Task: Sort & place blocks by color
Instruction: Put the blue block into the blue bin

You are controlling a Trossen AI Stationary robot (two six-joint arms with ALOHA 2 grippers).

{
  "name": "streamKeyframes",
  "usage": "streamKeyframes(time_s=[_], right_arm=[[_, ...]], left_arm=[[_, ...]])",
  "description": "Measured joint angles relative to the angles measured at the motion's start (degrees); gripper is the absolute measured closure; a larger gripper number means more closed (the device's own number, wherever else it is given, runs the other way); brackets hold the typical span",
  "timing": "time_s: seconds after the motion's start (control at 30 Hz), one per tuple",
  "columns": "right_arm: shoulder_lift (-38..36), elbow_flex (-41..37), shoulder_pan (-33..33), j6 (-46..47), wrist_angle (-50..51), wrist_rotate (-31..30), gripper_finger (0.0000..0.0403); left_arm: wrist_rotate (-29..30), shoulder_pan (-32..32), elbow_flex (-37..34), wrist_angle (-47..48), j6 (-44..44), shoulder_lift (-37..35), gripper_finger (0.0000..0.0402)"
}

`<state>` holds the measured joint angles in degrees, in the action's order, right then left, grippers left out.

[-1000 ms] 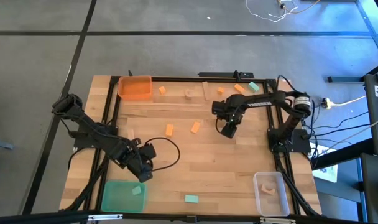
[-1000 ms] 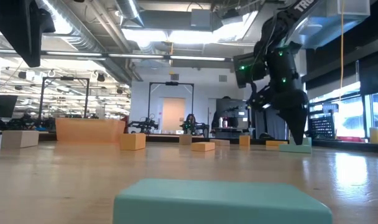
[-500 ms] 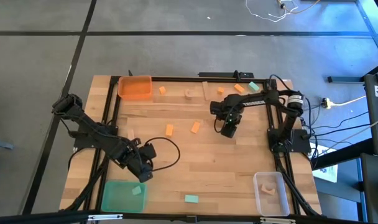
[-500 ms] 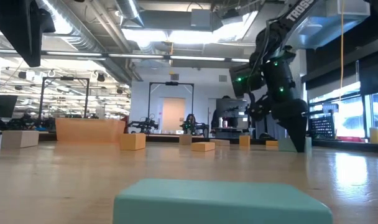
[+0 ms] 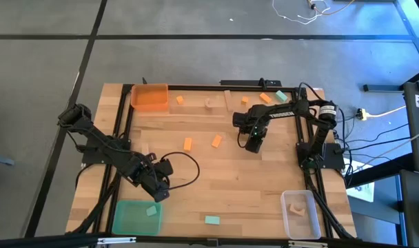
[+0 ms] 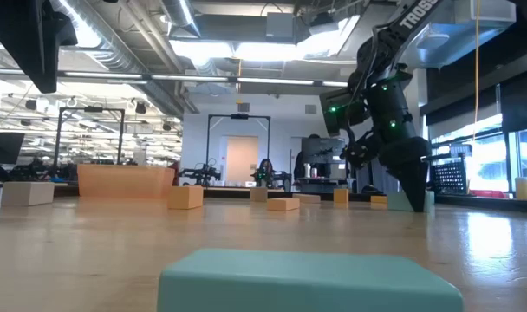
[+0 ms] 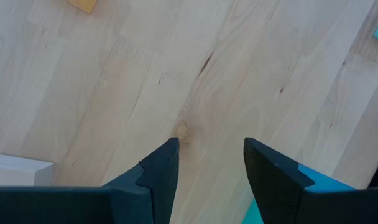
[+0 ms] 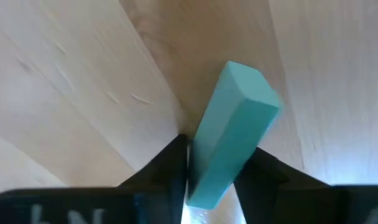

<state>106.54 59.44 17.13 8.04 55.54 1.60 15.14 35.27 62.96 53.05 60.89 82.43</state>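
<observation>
The right gripper (image 5: 252,145) sits right of centre in the overhead frame, low over the table (image 5: 251,186), and its wrist camera shows the fingers clamped on a teal block (image 8: 229,134), one pad on each long flat face, the block poking out ahead at a tilt. Good place to hold it: opposite flats near the middle, so it shouldn't twist. It looks rigid, light and smooth-painted, so a firm squeeze suits it and nothing here looks breakable, though a hold near one end could let it pivot. Down at lower left, the left gripper (image 5: 158,191) waits just above the green tray (image 5: 123,219), fingers apart over bare wood and empty. Other blocks lie scattered: two orange blocks (image 5: 188,143) mid-table, more along the top edge near the orange tray (image 5: 149,97), a teal one (image 5: 211,220) at bottom centre, one already in the green tray.
</observation>
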Motion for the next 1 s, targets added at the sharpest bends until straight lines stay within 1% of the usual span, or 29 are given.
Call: streamKeyframes(time_s=[0.1,0.23,0.33,0.43,0.5,0.57,0.67,0.8,0.9,1.0], right_arm=[[0.02,0.23,-0.66,0.12,0.04,-0.25,0.0346],[0.29,1.51,-2.25,-2.03,0.66,-0.98,0.0345],[0.66,3.82,-3.68,-2.32,1.65,-0.79,0.0345],[0.56,8.41,-5.66,-3.33,1.40,2.60,0.0345],[0.54,11.67,-6.89,-3.79,2.91,6.28,0.0345],[0.60,15.66,-8.44,-3.91,2.25,7.30,0.0345],[0.50,21.48,-11.55,-4.13,2.46,5.89,0.0345],[0.46,28.62,-15.66,-6.45,0.97,2.24,0.0345],[0.42,33.24,-18.36,-7.87,0.24,-0.63,0.0345],[0.39,37.25,-20.36,-8.86,0.21,-1.76,0.0345]], left_arm=[[0.01,0.00,0.00,0.00,0.00,0.00,0.0230],[0.55,0.00,0.00,0.00,-0.07,0.00,0.0230],[1.56,0.00,0.00,0.02,-2.78,0.00,0.0230],[4.59,0.02,0.00,-0.02,-7.17,0.00,0.0230],[7.95,0.01,0.00,-0.16,-7.88,0.00,0.0230],[12.02,-0.22,0.00,-0.35,-7.57,0.00,0.0230],[16.10,-0.54,0.00,-1.54,-7.52,0.00,0.0230],[21.36,-0.47,0.00,-3.74,-7.50,0.00,0.0230],[23.64,-1.17,0.00,-6.20,-7.52,0.00,0.0230],[25.36,-1.55,0.00,-8.43,-8.48,-0.82,0.0230]])
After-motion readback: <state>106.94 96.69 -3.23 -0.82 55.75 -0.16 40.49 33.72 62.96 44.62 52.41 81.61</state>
